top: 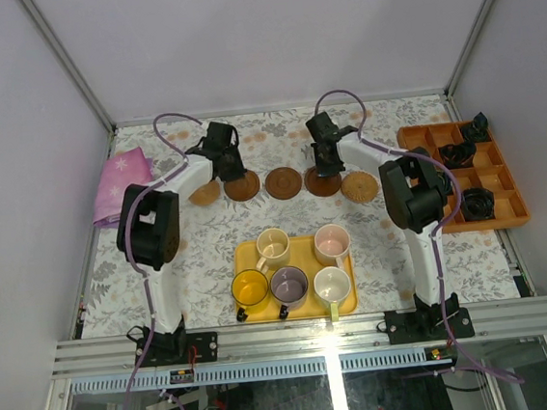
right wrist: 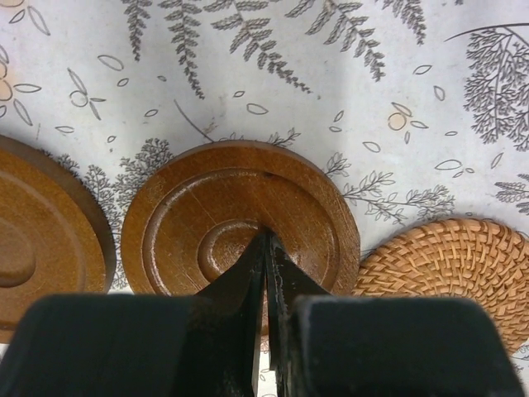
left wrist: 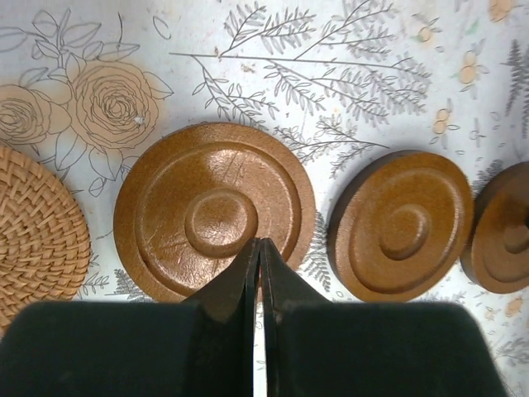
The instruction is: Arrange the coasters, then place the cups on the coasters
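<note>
Several round coasters lie in a row across the floral table. The outer two are woven (top: 205, 193) (top: 359, 187); three dark wooden ones (top: 283, 183) sit between them. My left gripper (top: 234, 173) (left wrist: 260, 242) is shut with nothing in it, its tips over the left wooden coaster (left wrist: 215, 211). My right gripper (top: 326, 168) (right wrist: 266, 235) is also shut and holds nothing, its tips over the centre of the right wooden coaster (right wrist: 240, 217). Several cups stand on the yellow tray (top: 302, 253): cream (top: 273, 247), pink (top: 331, 243), yellow (top: 250, 288), purple-grey (top: 289, 284), pale green-white (top: 331, 284).
A pink cloth (top: 121, 181) lies at the back left. At the right edge stands an orange compartment box (top: 492, 205) holding small black objects. White walls and metal rails close in the table on three sides.
</note>
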Motion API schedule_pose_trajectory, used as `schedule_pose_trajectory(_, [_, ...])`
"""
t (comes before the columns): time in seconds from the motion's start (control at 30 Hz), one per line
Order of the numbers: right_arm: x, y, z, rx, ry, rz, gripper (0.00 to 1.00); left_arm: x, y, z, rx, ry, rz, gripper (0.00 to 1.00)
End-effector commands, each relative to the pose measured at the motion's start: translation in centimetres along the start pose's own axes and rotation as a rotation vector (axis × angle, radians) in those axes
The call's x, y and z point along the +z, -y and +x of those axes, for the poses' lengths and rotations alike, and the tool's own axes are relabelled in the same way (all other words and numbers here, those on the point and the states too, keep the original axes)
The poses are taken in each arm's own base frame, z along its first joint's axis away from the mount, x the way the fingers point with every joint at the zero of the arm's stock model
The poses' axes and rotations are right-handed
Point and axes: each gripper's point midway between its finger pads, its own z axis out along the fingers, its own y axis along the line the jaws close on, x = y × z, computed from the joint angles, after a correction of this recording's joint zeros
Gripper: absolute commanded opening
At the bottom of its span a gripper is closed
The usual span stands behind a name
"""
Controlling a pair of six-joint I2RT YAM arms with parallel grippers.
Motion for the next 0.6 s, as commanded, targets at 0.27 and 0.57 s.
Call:
schedule_pose_trajectory(0.27, [0.9, 2.1, -0.8, 0.037, -0.013, 0.042, 0.05, -2.2, 0.7, -1.4, 0.003, 0.044, 0.020, 0.00])
schedule_pose_trajectory(0.57, [-3.9, 0.4, -5.6, -0.005, 0.146, -0.074, 0.06, -2.4, 0.6, -2.0, -0.002, 0.057, 0.024, 0.00])
